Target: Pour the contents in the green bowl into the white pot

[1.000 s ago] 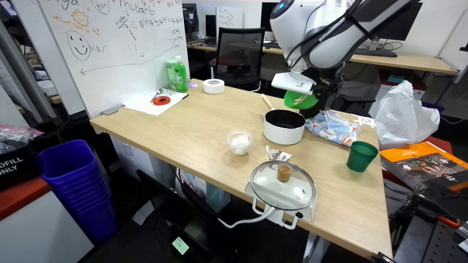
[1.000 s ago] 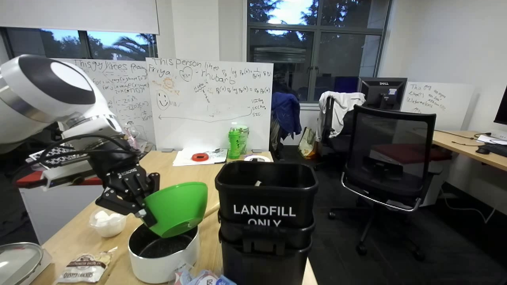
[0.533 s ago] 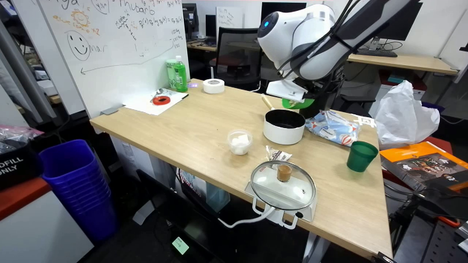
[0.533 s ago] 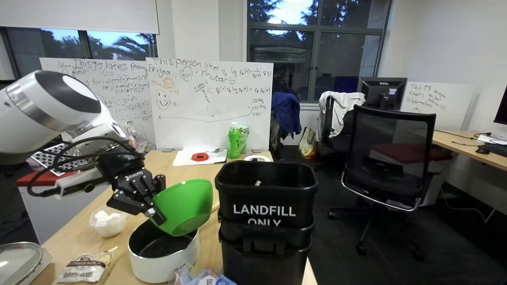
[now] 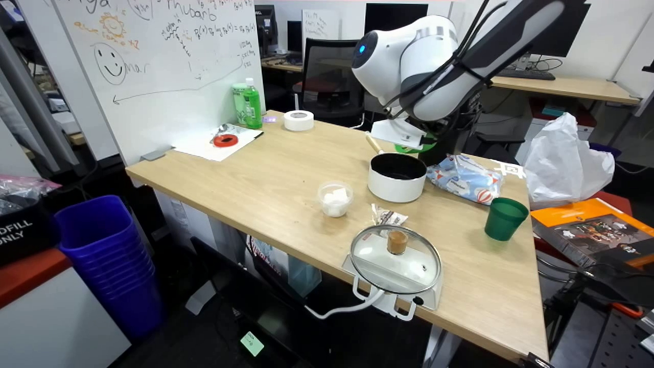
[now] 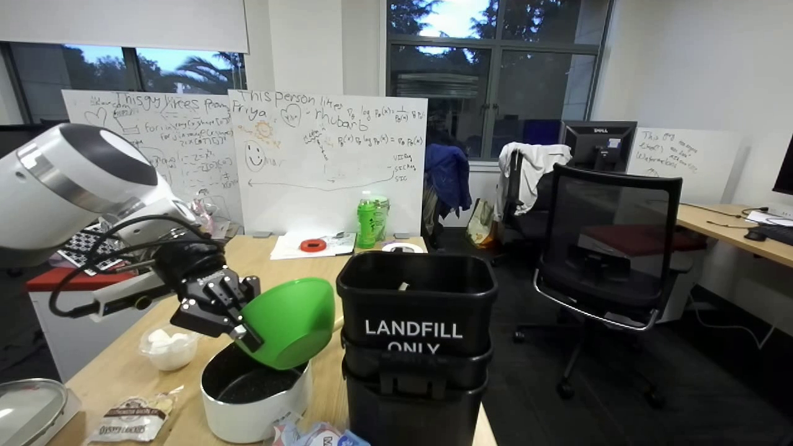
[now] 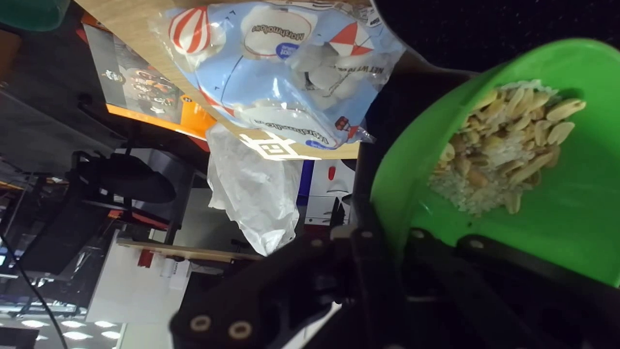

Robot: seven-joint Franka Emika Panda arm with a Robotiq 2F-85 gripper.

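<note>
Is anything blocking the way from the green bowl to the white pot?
Nothing visible is. In an exterior view, the tilted green bowl overlaps part of the open top of the white pot. The marshmallow bag lies beside the pot, not between the two.

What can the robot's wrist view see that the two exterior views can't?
Only the wrist view: ceiling lights, and peanuts clear enough to recognise.

Only the exterior views: the smiley face, the green bottle and the glass lid.

Both share: the green bowl, the marshmallow bag and the white pot, though the wrist view catches just part of it.
</note>
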